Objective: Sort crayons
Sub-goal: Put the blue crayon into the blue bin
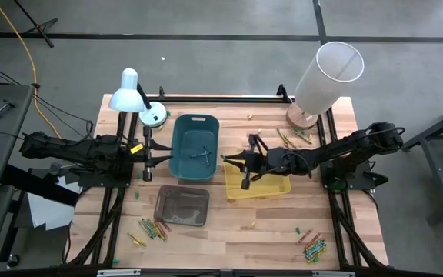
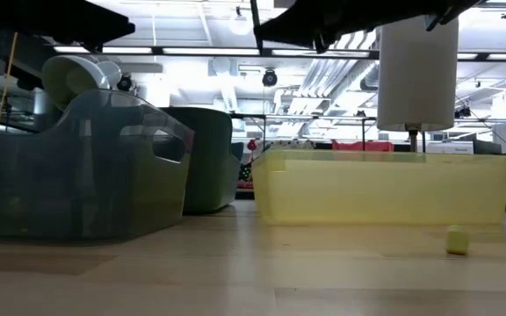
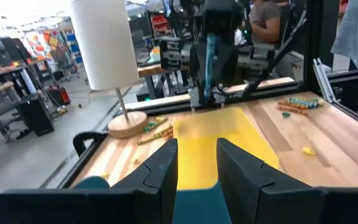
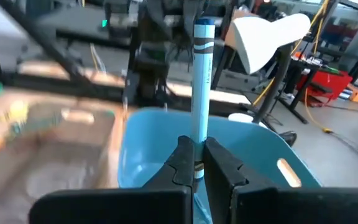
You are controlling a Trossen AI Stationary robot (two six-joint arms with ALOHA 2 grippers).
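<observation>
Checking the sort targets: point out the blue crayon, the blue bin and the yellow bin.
blue crayon (image 4: 202,93), right wrist view, mid-shaft above the fingers.
blue bin (image 1: 184,132), high view, left wall.
yellow bin (image 2: 385,189), low view, near side wall.

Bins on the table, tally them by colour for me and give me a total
Blue bin: 1
Yellow bin: 1
Grey clear bin: 1
Total: 3 bins
</observation>
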